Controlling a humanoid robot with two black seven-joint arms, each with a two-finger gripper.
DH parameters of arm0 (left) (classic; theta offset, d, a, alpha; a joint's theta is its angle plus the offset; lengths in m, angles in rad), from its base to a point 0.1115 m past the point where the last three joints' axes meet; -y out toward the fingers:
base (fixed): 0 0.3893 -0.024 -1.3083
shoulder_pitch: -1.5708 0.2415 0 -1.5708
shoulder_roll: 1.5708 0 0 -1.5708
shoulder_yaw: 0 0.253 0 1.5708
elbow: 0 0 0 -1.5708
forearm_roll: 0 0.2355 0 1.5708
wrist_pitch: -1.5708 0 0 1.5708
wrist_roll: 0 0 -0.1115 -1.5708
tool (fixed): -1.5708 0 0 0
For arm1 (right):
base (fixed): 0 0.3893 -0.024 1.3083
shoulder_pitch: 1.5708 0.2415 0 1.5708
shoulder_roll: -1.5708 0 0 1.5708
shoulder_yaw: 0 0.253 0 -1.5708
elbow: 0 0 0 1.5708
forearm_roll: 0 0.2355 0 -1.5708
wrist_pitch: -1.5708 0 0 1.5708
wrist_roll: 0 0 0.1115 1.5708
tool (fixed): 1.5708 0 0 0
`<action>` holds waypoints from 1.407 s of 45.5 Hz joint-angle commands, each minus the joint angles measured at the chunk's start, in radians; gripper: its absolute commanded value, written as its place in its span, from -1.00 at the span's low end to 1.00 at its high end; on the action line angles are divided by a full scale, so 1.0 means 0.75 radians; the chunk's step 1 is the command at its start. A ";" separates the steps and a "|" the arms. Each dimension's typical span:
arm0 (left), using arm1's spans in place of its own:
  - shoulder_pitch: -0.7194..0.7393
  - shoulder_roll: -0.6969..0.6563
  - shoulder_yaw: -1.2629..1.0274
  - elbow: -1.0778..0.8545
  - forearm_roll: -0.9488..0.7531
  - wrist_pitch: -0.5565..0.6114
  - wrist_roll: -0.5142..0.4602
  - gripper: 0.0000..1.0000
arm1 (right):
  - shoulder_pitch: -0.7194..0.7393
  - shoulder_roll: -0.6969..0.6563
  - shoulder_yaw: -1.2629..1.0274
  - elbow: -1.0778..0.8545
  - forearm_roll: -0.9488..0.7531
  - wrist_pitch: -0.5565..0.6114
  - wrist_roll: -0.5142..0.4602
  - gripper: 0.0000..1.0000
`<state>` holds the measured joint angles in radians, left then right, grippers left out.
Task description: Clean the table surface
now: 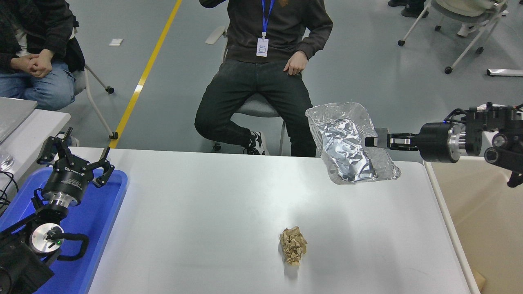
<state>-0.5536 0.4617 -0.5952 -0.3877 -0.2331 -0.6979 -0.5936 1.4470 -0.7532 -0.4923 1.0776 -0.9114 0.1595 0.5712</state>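
Two black robot arms frame a wide white table [204, 212] seen from a high camera looking forward and down. The table fills the lower part of the picture, from the blue tray on the left to its rounded far right corner.

The right arm comes in from the right edge and reaches leftward, level with the table's far edge. Its pincer [372, 141] is pinching the right rim of a crumpled aluminium foil tray [347, 145]. The foil tray hangs in the air, tilted, with its open side facing the camera, above the table's far right corner and partly out past the far edge.

A crumpled ball of brown paper [293, 246] lies on the table nearer the camera, well apart from the foil tray, a little right of the middle.

The left arm sits parked at the lower left, over a blue plastic tray [106, 228] that rests on the table's left end. Its pincer [73, 153] points away from the camera with its fingers spread and nothing between them.

Beyond the table, a person [265, 73] in dark clothes with a blue lanyard sits on a chair, facing it. Another seated person [32, 57] with clasped hands is at the upper left.
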 commanded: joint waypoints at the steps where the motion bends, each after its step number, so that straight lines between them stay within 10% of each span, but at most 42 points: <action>1: 0.000 0.000 0.000 0.000 0.000 0.000 0.000 1.00 | 0.006 -0.018 0.004 -0.003 0.011 0.023 0.001 -1.00; 38: 0.000 0.000 0.000 0.000 0.000 0.000 0.000 1.00 | -0.688 0.190 0.004 -1.267 0.577 0.125 0.079 -1.00; 64: 0.000 0.000 0.000 0.000 0.000 0.000 0.000 1.00 | -0.913 0.215 0.159 -1.453 0.825 0.119 -0.352 -1.00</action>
<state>-0.5538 0.4617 -0.5952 -0.3879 -0.2331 -0.6979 -0.5937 0.8278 -0.5954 -0.4425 0.0409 -0.3473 0.2485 0.4396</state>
